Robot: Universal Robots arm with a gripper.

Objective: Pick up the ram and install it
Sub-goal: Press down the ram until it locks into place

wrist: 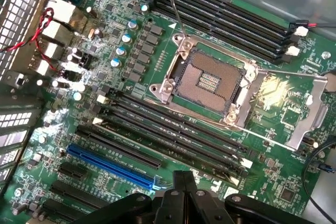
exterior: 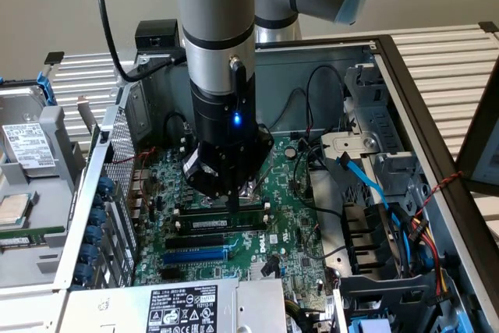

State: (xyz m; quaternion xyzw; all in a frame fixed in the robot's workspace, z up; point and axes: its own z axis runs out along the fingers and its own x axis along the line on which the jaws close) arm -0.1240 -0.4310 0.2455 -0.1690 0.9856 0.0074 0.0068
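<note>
Lying in motherboard (exterior: 288, 224) slot, ram (exterior: 222, 222), shut pincer (exterior: 234, 202) above

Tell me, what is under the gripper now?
Under the gripper, the motherboard shows long black slots, a ram lying among them and a blue slot. The gripper body covers the board directly beneath.

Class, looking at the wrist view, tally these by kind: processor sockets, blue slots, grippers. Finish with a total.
Processor socket: 1
Blue slot: 1
Gripper: 1
Total: 3
</note>
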